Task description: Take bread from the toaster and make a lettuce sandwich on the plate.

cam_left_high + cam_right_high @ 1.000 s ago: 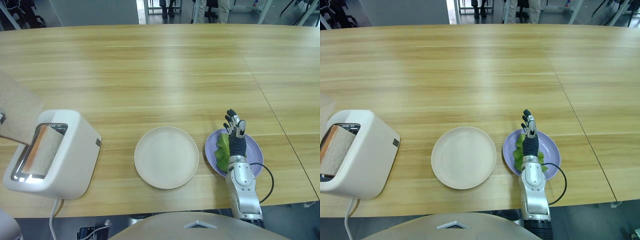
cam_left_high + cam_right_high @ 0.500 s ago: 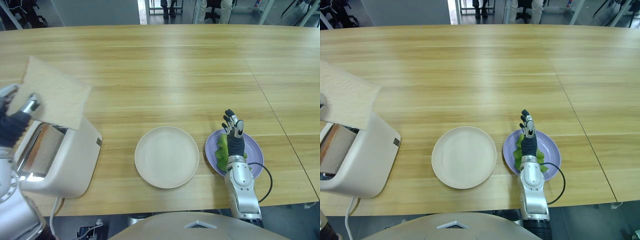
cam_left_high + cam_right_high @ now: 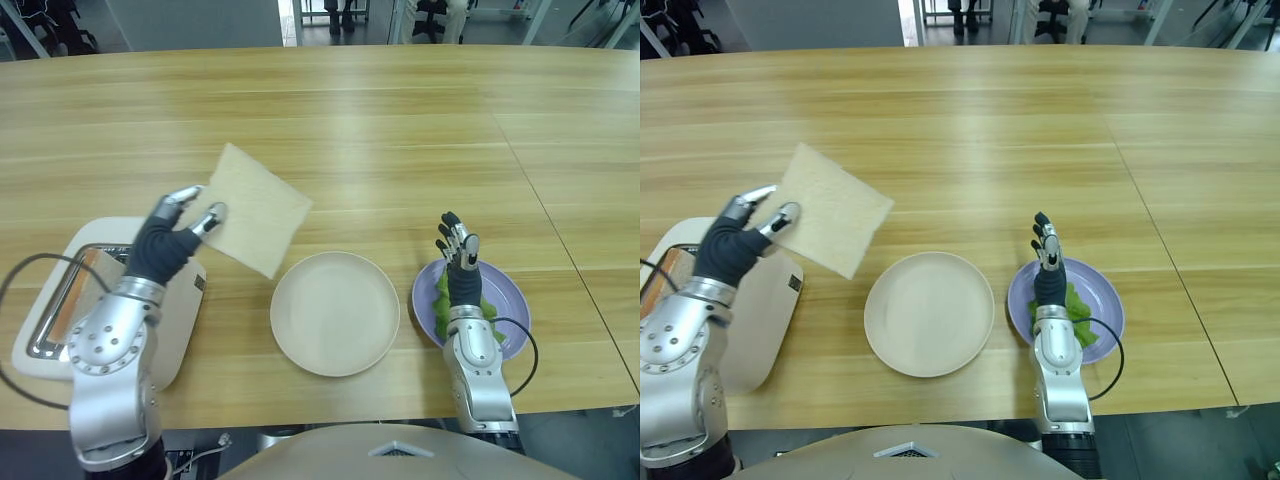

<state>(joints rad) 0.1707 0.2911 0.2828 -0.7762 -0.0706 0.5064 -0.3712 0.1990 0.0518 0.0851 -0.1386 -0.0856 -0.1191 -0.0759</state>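
Observation:
My left hand [image 3: 165, 240] is raised over the white toaster [image 3: 60, 305] and pinches a pale slice of bread [image 3: 256, 209] by its left edge. The slice hangs tilted in the air, just left of the empty cream plate [image 3: 334, 313]. Another slice shows as a brown strip in the toaster slot [image 3: 72, 300]. My right hand [image 3: 459, 268] stands with fingers straight and pointing away, over the purple plate [image 3: 510, 310] that holds green lettuce [image 3: 446, 312]. It holds nothing.
A black cable [image 3: 20, 280] loops near my left arm. A black cable [image 3: 528, 350] curves by my right wrist at the table's front edge. The wide wooden table [image 3: 330, 130] stretches behind the plates.
My left hand has carried the bread slice rightward and forward from above the toaster toward the cream plate. The right hand has barely shifted over the lettuce.

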